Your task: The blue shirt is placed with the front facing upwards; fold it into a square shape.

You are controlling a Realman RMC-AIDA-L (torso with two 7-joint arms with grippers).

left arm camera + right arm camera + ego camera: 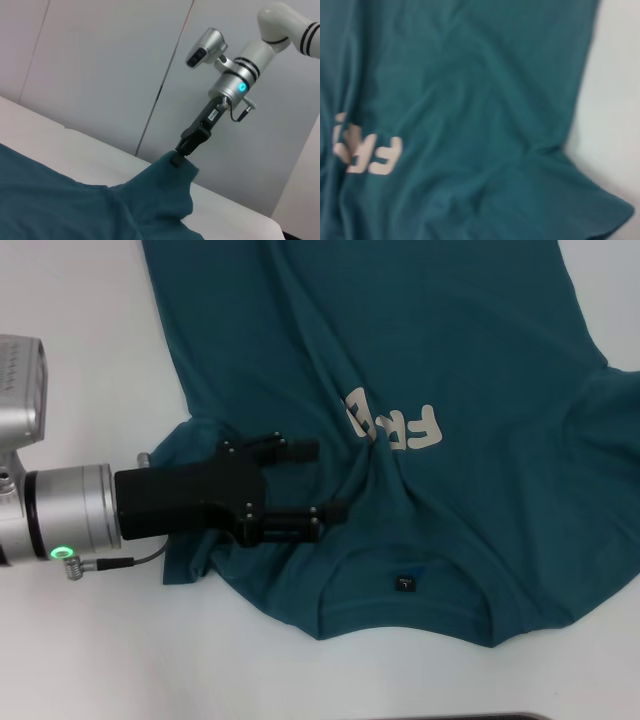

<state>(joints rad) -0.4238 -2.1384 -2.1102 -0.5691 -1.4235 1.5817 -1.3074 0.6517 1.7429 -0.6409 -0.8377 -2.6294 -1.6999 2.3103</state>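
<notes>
Teal blue shirt [450,350] lies under the spread left tool [315,480]; right tool [176,159] pinches its sleeve.

Soft matt cloth blue shirt [450,360]; smooth white table [80,660].

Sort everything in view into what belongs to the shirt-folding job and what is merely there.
Belongs to the job:
- dark teal-blue cotton T-shirt with cream letters, spread front-up
- left gripper, black, fingers apart over the shirt's chest beside the collar
- right gripper, pinching a raised fold of the shirt

Merely there:
- white table
- pale wall panels behind
</notes>
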